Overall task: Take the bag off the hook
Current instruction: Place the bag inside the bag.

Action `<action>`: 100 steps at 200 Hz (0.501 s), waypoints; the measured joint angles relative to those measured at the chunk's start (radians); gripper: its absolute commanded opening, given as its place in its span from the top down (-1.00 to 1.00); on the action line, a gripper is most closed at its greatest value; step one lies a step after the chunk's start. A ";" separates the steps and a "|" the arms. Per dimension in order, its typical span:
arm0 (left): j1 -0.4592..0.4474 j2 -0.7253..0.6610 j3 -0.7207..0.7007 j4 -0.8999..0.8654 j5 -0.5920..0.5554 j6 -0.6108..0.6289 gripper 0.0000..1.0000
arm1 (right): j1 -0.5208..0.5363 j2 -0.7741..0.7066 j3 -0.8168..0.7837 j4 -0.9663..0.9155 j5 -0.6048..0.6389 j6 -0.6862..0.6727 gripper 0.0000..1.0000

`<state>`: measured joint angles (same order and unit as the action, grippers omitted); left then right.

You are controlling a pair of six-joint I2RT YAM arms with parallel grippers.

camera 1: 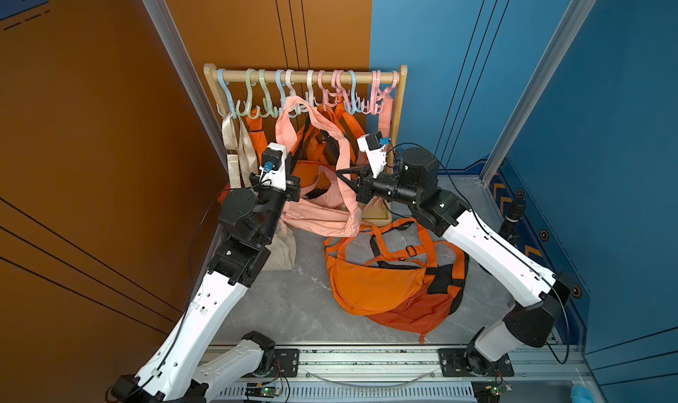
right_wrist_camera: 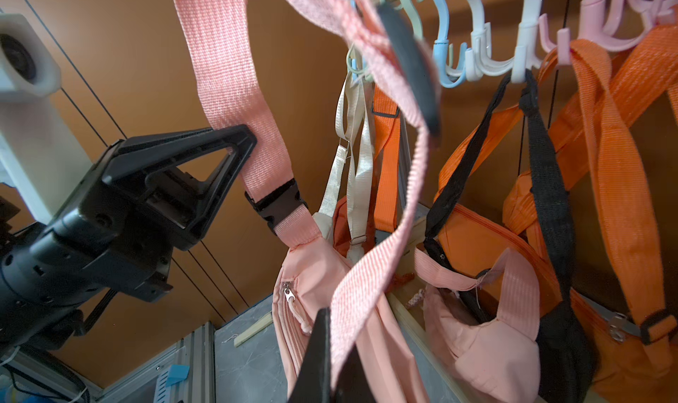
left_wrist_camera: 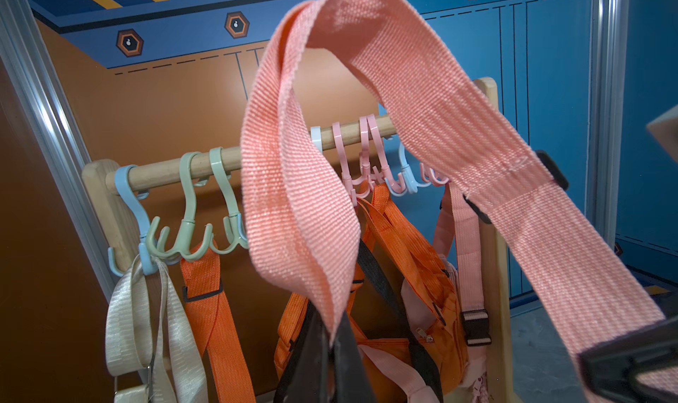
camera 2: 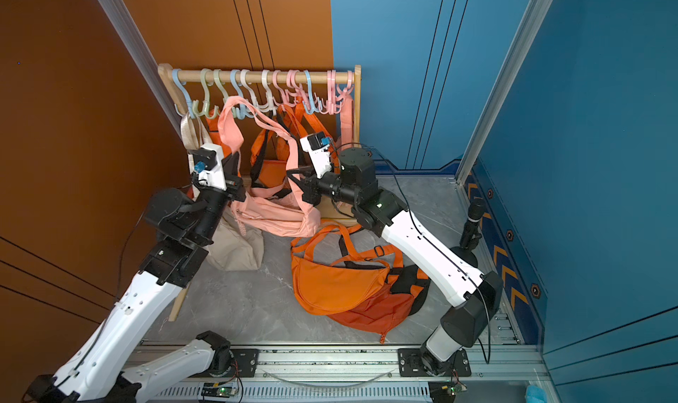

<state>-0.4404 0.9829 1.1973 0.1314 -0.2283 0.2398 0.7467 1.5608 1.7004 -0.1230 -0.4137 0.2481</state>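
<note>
1. Left gripper point(left_wrist_camera: 332, 349): fingers pressed together on the strap point(left_wrist_camera: 293, 184), at 10 o'clock from the pink bag point(camera 1: 319, 217) in a top view.
2. Right gripper point(right_wrist_camera: 335, 360): fingers pinching the same strap, at 2 o'clock.
3. Pink bag sags between both grippers, at 6 o'clock of the rail point(camera 1: 234, 76).
4. Strap top lies by the hooks point(camera 1: 281, 89); whether it is caught cannot be told.

A robot test cell in a lab, dressed up as a small closet. The left arm point(camera 1: 205, 316) and the right arm point(camera 1: 495, 254), both white and black, are bolted to a metal rail point(camera 1: 367, 360) with a bare circuit board point(camera 1: 262, 390) in front. Aluminium posts point(camera 1: 172, 52) frame printed panel walls, an orange wall point(camera 1: 91, 144) and a blue wall point(camera 1: 605, 107). On the grey stone-look counter point(camera 1: 286, 309) stands a small wooden rack point(camera 1: 238, 76) of pastel plastic hooks point(camera 1: 251, 100) hung with bags point(camera 1: 310, 171).
</note>
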 measured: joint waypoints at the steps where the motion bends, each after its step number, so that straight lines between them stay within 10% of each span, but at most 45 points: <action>1: -0.002 -0.003 -0.001 -0.002 0.000 0.000 1.00 | 0.001 -0.003 -0.003 0.000 0.001 -0.002 1.00; 100: -0.197 -0.340 -0.159 -0.223 -0.044 0.007 1.00 | 0.130 -0.341 -0.343 -0.053 0.137 -0.095 1.00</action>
<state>-0.6376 0.6430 1.0386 -0.0917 -0.2726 0.2470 0.8768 1.2194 1.3579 -0.1757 -0.2764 0.1532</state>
